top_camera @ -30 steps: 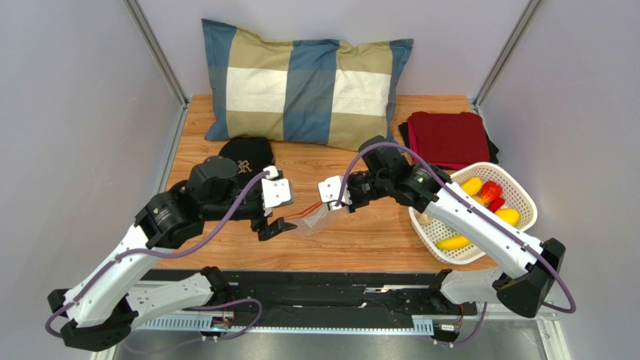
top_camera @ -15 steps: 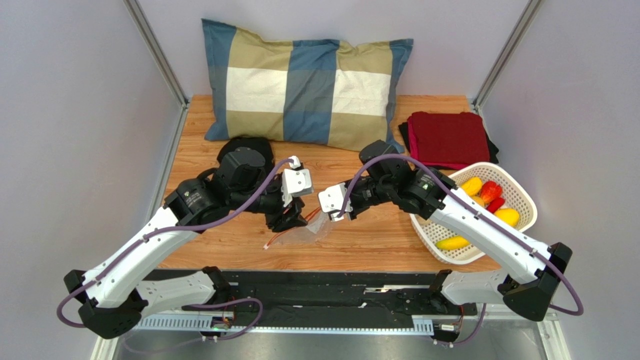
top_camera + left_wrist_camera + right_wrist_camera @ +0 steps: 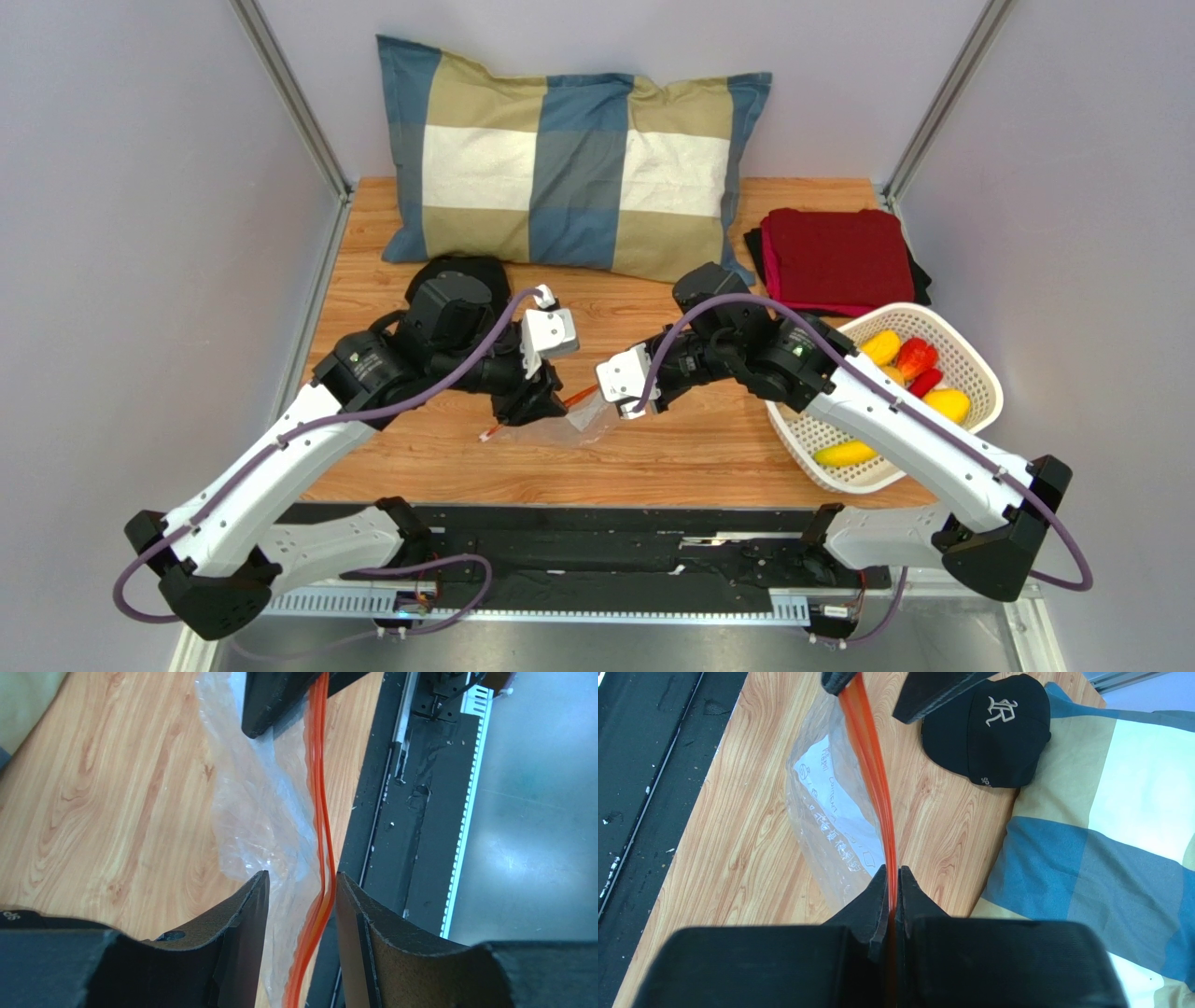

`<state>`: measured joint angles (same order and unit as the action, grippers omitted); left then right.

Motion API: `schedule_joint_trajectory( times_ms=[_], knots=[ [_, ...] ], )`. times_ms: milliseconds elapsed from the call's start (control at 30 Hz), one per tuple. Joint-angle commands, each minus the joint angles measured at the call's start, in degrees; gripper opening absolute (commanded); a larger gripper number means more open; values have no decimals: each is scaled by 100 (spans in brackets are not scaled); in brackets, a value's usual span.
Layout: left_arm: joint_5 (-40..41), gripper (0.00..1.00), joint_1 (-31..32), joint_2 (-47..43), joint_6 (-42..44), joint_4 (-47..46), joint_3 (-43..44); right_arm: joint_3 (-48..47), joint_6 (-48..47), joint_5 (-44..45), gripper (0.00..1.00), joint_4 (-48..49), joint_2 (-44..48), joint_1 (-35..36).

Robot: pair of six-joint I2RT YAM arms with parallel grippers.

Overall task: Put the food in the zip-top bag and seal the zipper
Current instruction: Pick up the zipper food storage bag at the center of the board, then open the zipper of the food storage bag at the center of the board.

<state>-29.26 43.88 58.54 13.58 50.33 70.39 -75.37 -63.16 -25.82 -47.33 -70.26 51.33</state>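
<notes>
On the bench (image 3: 701, 448) the pillow (image 3: 568, 154) lies at 12 o'clock, against the back edge. The cap (image 3: 994, 731) sits just before it, toward 10 o'clock. The folded cloths (image 3: 838, 259) are at 2 o'clock. The basket (image 3: 990, 375) stands before them at 3 o'clock, with the food (image 3: 948, 403) in it. The zip-top bag (image 3: 561, 427) is held up above the bench near the middle, a little toward 6 o'clock, between the two tools. Its zipper (image 3: 319, 812) runs from about 9 to 3 o'clock. The 9 o'clock part passes through the gap of the left tool (image 3: 302, 878), and the 3 o'clock part is pinched in the right tool (image 3: 893, 871).
</notes>
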Motion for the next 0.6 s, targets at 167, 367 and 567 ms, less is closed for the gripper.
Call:
schedule_joint_trajectory(
  times_ms=[167, 367, 567],
  knots=[
    [-492, 48, -28, -124, -84, -119, -87, -30, -171, 25, 0, 57, 162, 61],
    [-731, 57, -28, -185, -163, -102, 10, -39, -180, 42, 0, 31, 126, 70],
    [-661, 57, -37, -194, -260, -111, 19, -39, -188, 42, 0, -4, 126, 70]
  ],
)
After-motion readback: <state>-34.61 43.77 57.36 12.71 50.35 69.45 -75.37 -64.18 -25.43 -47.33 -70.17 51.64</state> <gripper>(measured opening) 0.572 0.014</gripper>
